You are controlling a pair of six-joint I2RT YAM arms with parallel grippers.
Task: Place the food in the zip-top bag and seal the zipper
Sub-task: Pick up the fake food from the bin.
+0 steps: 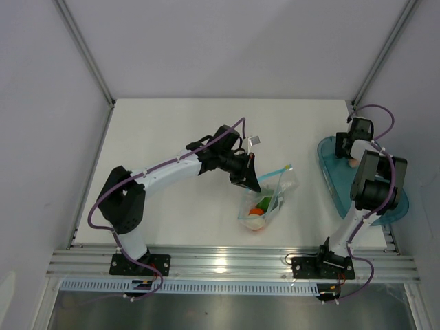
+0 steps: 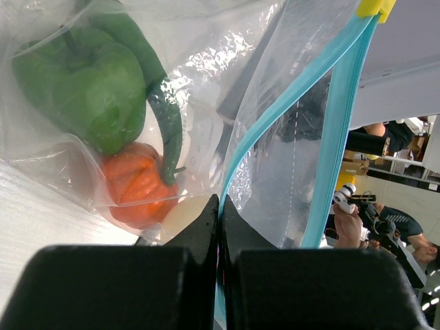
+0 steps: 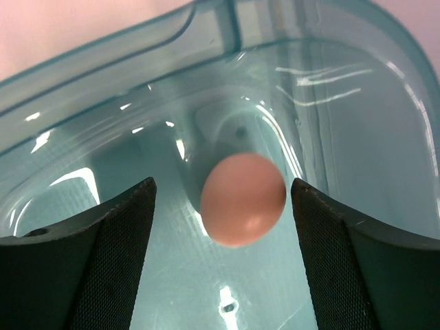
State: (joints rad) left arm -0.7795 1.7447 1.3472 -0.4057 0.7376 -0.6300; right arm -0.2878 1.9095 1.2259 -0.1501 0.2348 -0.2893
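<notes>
the left claw (image 2: 220, 206) is clenched on the zipper (image 2: 340, 124) of the zip-top bag (image 1: 265, 203), which lies on the worktop (image 1: 172, 137) with the green pepper (image 2: 82, 82) and orange-red toy (image 2: 134, 182) inside. the right claw (image 3: 221, 189) hangs released, straddling a pale egg (image 3: 243, 199) in the teal tray (image 3: 137, 62), fingers clear of it.

pepper (image 2: 82, 89) in zip-top bag (image 1: 284, 184), centre; egg (image 3: 243, 199) in tray (image 1: 333, 180), right

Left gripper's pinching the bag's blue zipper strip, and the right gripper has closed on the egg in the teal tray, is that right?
Not quite. The right gripper is not closed on the egg. The right wrist view shows its jaws open, with a gap on each side of the egg lying in the teal tray. The left gripper is pinching the blue zipper strip, as you said.
</notes>
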